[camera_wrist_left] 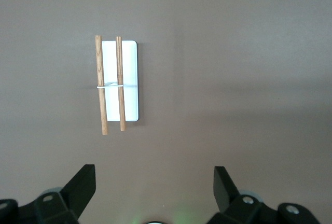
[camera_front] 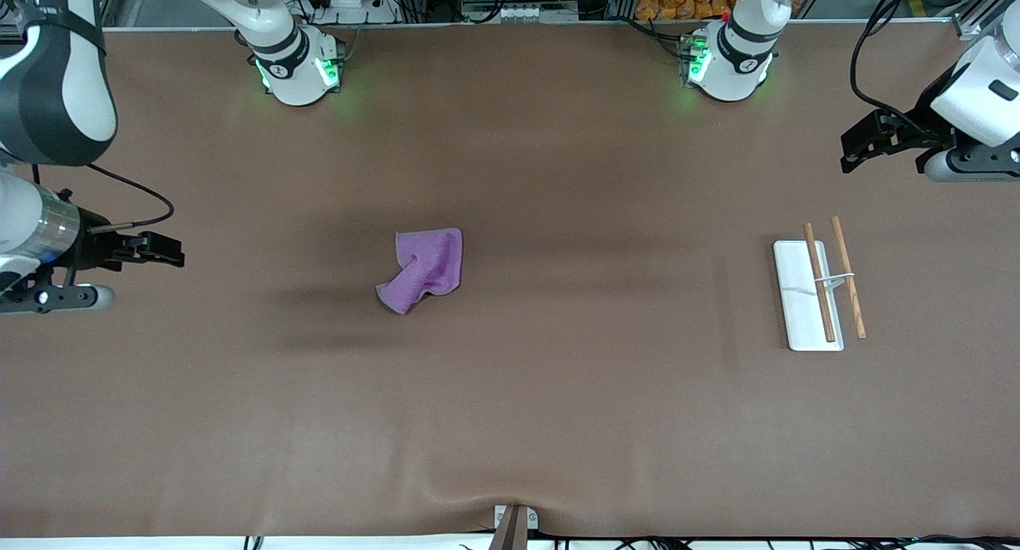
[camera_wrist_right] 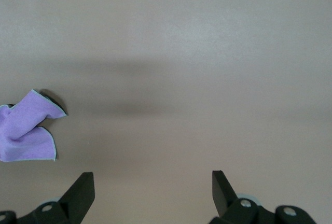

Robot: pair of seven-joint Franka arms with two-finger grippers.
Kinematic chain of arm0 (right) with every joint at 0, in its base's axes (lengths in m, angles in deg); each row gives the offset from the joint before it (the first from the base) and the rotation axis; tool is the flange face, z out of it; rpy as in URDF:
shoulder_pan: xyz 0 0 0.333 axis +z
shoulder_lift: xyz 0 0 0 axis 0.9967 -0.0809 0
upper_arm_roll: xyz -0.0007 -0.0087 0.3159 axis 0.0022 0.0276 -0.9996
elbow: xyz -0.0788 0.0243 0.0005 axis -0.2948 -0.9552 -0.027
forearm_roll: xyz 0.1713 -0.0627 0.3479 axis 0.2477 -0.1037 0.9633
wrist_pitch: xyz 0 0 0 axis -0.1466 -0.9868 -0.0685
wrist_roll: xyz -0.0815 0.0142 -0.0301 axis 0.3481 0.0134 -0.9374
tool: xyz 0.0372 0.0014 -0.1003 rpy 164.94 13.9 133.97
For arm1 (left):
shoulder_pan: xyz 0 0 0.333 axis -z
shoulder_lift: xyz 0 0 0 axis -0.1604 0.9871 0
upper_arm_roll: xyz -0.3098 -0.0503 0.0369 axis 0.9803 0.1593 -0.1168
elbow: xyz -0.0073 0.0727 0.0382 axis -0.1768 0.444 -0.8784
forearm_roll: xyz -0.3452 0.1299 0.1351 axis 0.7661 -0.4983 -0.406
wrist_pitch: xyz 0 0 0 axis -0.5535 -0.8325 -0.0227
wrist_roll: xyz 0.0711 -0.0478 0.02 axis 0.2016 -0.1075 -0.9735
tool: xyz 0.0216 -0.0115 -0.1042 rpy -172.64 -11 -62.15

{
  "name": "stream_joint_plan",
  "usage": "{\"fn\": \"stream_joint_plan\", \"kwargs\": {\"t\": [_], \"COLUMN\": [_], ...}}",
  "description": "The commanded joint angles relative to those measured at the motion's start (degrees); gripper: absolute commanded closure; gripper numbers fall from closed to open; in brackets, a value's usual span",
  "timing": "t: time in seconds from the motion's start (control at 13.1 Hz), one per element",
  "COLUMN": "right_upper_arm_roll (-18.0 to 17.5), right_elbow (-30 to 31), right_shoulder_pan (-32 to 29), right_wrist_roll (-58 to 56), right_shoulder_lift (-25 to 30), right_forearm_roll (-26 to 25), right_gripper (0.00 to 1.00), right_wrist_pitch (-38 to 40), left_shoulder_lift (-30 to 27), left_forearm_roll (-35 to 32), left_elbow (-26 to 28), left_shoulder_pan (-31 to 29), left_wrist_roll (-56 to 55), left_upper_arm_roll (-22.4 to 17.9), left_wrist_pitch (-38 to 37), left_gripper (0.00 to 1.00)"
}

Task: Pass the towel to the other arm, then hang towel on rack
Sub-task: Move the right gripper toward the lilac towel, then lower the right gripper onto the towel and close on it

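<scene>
The purple towel (camera_front: pixel 425 267) lies crumpled on the brown table near its middle, somewhat toward the right arm's end; the right wrist view catches it at its edge (camera_wrist_right: pixel 28 133). The rack (camera_front: pixel 793 295), a white base plate with two brown rods joined by a wire, rests toward the left arm's end and shows whole in the left wrist view (camera_wrist_left: pixel 130 68). My left gripper (camera_front: pixel 849 153) hovers open and holds nothing over bare table beside the rack (camera_wrist_left: pixel 154 175). At the right arm's end my right gripper (camera_front: pixel 171 251) hangs open over bare table, well apart from the towel (camera_wrist_right: pixel 152 178).
The two arm bases (camera_front: pixel 299 64) (camera_front: pixel 725 64) stand along the table's edge farthest from the front camera. A small metal clamp (camera_front: pixel 514 526) sits at the table's nearest edge. Cables and equipment lie off the table past the bases.
</scene>
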Motion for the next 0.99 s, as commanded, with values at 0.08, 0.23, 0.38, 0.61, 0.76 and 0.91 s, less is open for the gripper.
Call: {"fn": "stream_joint_plan", "kwargs": {"t": [0.08, 0.23, 0.38, 0.61, 0.76, 0.91], "right_upper_arm_roll": [-0.64, -0.64, -0.64, -0.64, -0.64, -0.64], "right_elbow": [-1.54, -1.46, -1.54, -1.46, -1.46, -1.37], "right_shoulder_pan": [0.97, 2.72, 5.53, 10.89, 13.27, 15.99], "right_wrist_roll": [4.77, 12.41, 16.73, 18.25, 18.34, 22.43], "right_shoulder_lift": [0.14, 0.14, 0.05, -1.61, -3.02, -3.99], "right_forearm_roll": [4.00, 10.07, 11.32, 11.41, 11.41, 11.85], "right_gripper": [0.00, 0.00, 0.00, 0.00, 0.00, 0.00], "right_wrist_pitch": [0.42, 0.51, -0.53, -9.47, -13.10, -15.30], "left_shoulder_lift": [-1.66, -1.66, -1.31, -0.78, -0.61, -0.17], "left_forearm_roll": [0.85, 0.85, 0.85, 0.85, 0.85, 0.93], "left_elbow": [1.16, 0.99, 0.81, 0.90, 1.07, 1.16], "left_shoulder_pan": [0.47, 0.29, -0.15, -0.32, -0.32, -0.32], "left_wrist_roll": [-0.40, -0.31, 0.21, 0.39, 0.39, 0.39], "left_upper_arm_roll": [-0.41, -0.50, -0.50, -0.50, -0.50, -0.41], "left_wrist_pitch": [-0.49, -0.49, -0.32, -0.23, -0.14, -0.14], "left_gripper": [0.00, 0.00, 0.00, 0.00, 0.00, 0.00]}}
